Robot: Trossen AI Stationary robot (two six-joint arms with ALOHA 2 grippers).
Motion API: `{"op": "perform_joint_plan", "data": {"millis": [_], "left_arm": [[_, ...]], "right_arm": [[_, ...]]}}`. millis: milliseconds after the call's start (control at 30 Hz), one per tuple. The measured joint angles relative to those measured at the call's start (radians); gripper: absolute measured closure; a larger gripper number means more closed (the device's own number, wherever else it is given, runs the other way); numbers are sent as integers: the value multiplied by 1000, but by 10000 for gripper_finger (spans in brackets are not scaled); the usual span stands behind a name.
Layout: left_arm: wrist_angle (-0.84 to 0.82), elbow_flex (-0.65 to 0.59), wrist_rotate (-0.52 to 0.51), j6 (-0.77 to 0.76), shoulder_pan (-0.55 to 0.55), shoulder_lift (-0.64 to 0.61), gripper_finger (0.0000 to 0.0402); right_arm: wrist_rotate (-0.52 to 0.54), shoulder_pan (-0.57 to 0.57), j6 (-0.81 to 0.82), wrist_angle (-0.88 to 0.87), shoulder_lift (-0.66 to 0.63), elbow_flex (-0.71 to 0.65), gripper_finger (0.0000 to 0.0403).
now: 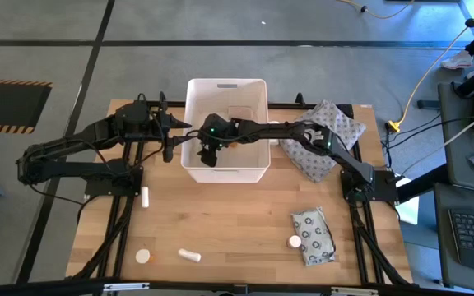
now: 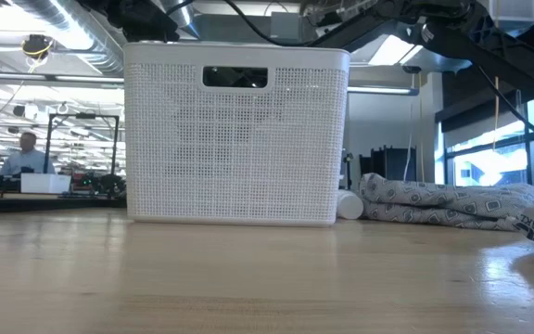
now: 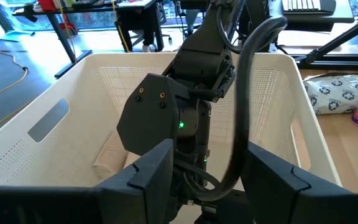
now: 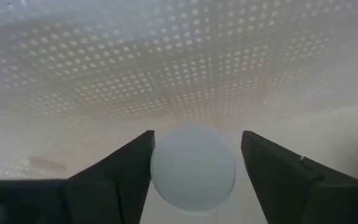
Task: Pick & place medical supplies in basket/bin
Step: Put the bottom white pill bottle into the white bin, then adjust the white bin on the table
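Reaching down into the white rectangular perforated plastic tub [image 1: 256,168], the right gripper [image 4: 193,177] has a round, pale, smooth-faced item [image 4: 193,168], seemingly the end of a small bottle, between its dark fingers; the fingers stand apart at either side of it, and whether they press on it or have just let go cannot be told. A tan bandage roll [image 3: 112,157], soft and cloth-like, already lies on the tub's floor, so the job looks partly done. Outside the tub on the pale wooden table [image 1: 237,230], several supplies are left: a small white cylindrical vial [image 1: 146,196] near the left edge, a round white-capped orange bottle [image 1: 142,256] and a white bottle lying on its side [image 1: 190,256] towards the front, and a flat grey packet printed with rings [image 1: 314,237] with a small white-topped pink bottle [image 1: 294,242] by its edge. Another white bottle [image 2: 349,205] lies just beside the tub's wall, next to the crumpled grey dotted cloth bundle [image 1: 323,136]. The left gripper [image 3: 207,180] hovers at the tub's left rim, its fingers parted and holding nothing.
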Motion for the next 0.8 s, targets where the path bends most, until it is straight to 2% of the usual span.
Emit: {"op": "perform_joint_plan", "data": {"millis": [300, 533, 800], "left_arm": [[0, 0, 0, 0, 0, 0, 231], [0, 0, 0, 0, 0, 0, 231], [0, 0, 0, 0, 0, 0, 231]], "right_arm": [[0, -1, -1, -38, 0, 13, 103], [27, -1, -31, -124, -1, 70, 89], [115, -1, -37, -218, -2, 144, 86]]}}
